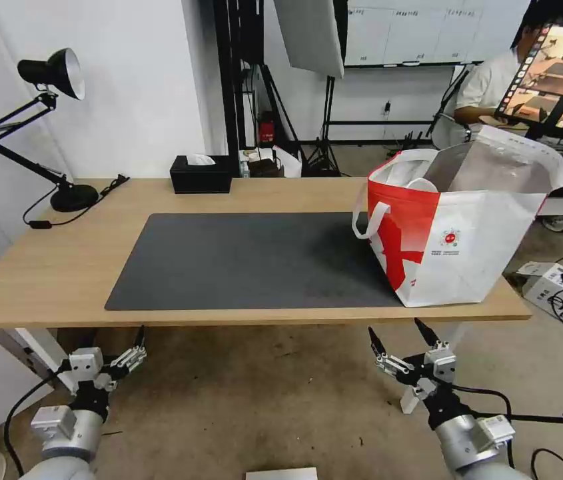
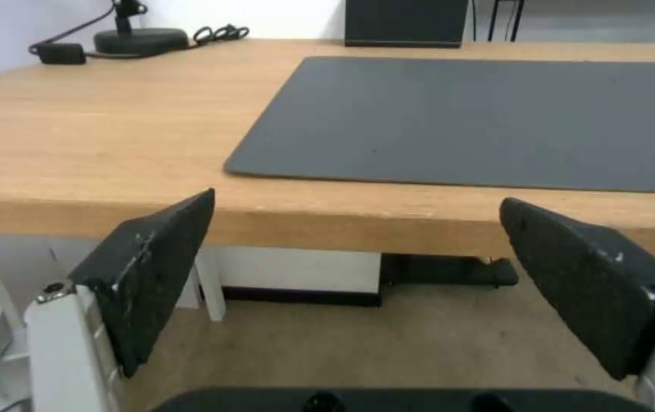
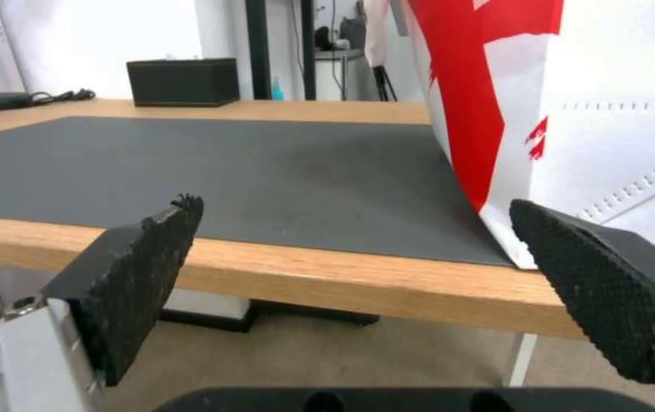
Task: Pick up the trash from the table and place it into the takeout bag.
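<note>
I see the takeout bag (image 1: 464,233) standing on the table's (image 1: 61,267) right end, partly on the mat (image 1: 248,260). My left gripper (image 1: 140,341) and right gripper (image 1: 398,339) hang below the near edge, fingers apart.

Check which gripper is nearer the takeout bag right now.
Right. The right gripper hangs open below the table edge, just under the takeout bag. The left gripper, also open, sits below the near edge at the opposite end of the grey mat.

black desk lamp (image 1: 51,73) at far left, black tissue box (image 1: 200,175) beside it
</note>
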Available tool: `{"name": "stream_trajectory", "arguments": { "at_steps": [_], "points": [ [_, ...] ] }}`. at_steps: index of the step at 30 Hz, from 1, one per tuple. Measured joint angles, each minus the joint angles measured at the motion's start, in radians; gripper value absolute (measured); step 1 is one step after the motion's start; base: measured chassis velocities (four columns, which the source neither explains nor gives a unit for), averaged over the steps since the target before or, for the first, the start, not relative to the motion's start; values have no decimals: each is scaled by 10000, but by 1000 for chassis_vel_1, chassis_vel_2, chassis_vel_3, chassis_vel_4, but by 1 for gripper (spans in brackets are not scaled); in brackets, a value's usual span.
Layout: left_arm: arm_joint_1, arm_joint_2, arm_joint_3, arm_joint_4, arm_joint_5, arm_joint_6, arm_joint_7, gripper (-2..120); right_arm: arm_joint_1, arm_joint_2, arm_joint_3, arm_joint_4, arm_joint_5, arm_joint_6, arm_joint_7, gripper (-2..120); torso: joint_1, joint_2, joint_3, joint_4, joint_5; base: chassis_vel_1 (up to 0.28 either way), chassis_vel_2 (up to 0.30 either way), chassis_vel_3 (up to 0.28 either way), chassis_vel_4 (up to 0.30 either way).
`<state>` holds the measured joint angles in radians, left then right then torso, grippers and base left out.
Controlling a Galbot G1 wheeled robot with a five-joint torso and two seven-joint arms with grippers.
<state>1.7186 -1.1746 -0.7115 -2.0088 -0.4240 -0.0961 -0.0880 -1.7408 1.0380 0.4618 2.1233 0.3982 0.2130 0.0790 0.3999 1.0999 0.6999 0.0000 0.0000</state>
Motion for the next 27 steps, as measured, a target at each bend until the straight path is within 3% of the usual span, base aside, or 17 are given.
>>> {"name": "stream_trajectory", "arguments": {
  "at_steps": [27],
  "points": [
    [-16, 17, -33, -30, 13, -58, 29, 100, 0, 0, 0, 0, 0, 0, 0, 100, 0, 0, 1, 0, 0, 0, 0, 0, 0]
  ]
}}
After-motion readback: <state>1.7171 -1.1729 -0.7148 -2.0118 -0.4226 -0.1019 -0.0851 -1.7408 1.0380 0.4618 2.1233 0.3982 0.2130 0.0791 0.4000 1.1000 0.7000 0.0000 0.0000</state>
